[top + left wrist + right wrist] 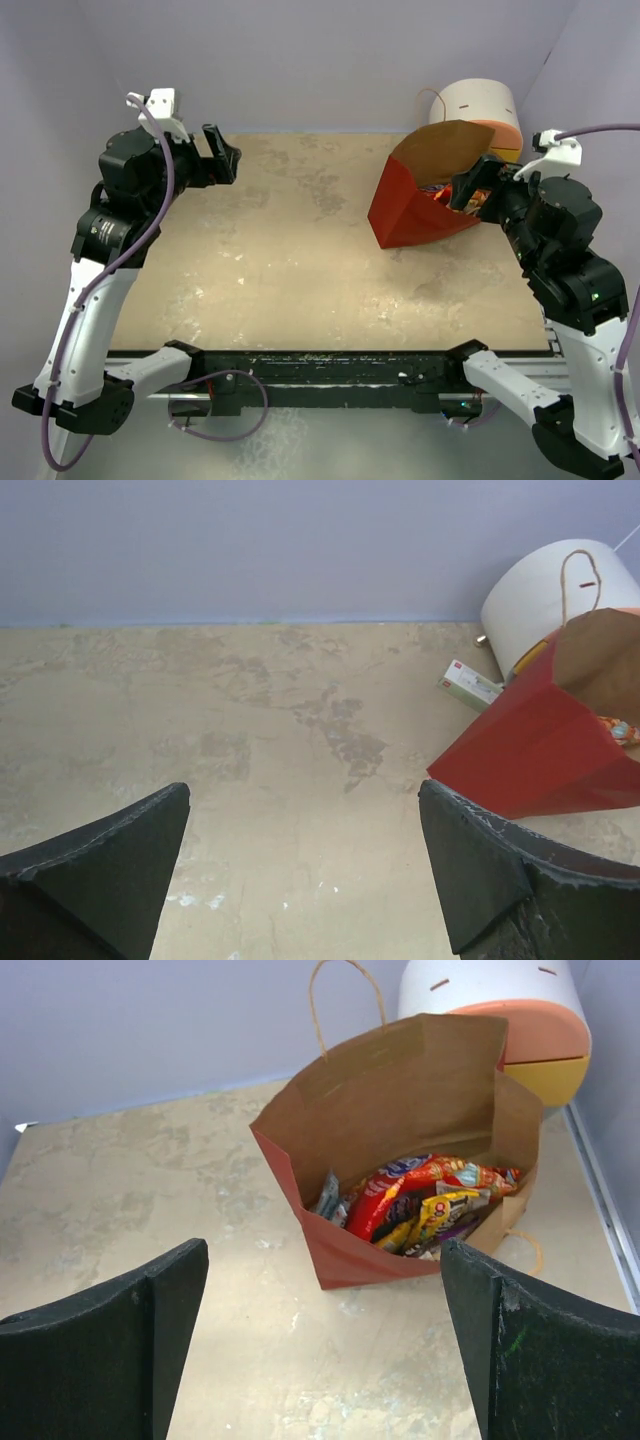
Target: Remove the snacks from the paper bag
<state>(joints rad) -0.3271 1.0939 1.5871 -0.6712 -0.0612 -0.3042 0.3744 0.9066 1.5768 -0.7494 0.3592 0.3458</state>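
The paper bag (415, 205), red outside and brown inside, lies tilted at the back right with its mouth towards my right gripper (478, 185). In the right wrist view the bag (360, 1250) holds the snacks: a shiny red crisp packet (395, 1195), a yellow bar (442, 1212), dark bars and a silver wrapper (328, 1200). My right gripper (322, 1290) is open and empty, held high and well clear of the bag's mouth. My left gripper (222, 152) is open and empty at the back left, far from the bag (540, 745).
A white round-topped mini chest (480, 105) with orange and yellow drawers stands right behind the bag; it also shows in the right wrist view (500, 1010). A small white box (470, 683) lies by the chest. Grey walls close the back and sides.
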